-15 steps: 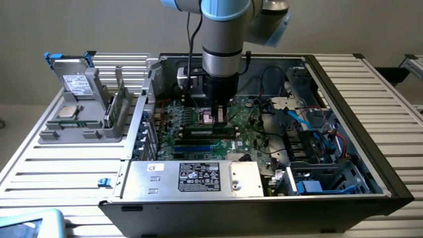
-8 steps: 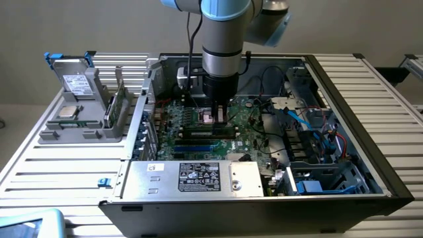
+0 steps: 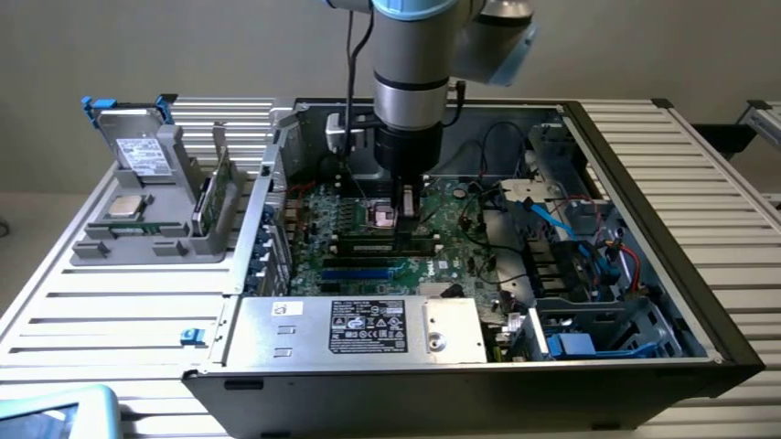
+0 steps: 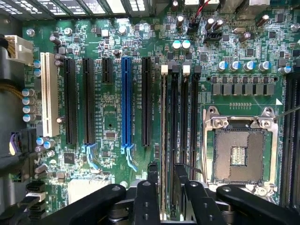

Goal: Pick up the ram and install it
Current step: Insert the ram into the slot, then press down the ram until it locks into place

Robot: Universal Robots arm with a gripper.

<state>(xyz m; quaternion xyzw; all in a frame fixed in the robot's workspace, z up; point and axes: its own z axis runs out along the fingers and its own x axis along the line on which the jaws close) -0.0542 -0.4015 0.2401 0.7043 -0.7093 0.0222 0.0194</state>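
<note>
The open computer case lies on the slatted table. Its motherboard sits inside, the power supply in front of it. A parts holder stands at the exterior view's left of the case.

I see an open computer case lying on a slatted surface, its silver power supply along the near edge. On the exterior view's left, a grey parts holder carries a square silver processor chip. On the motherboard I see a blue expansion slot, a white slot and the empty processor socket.
</note>
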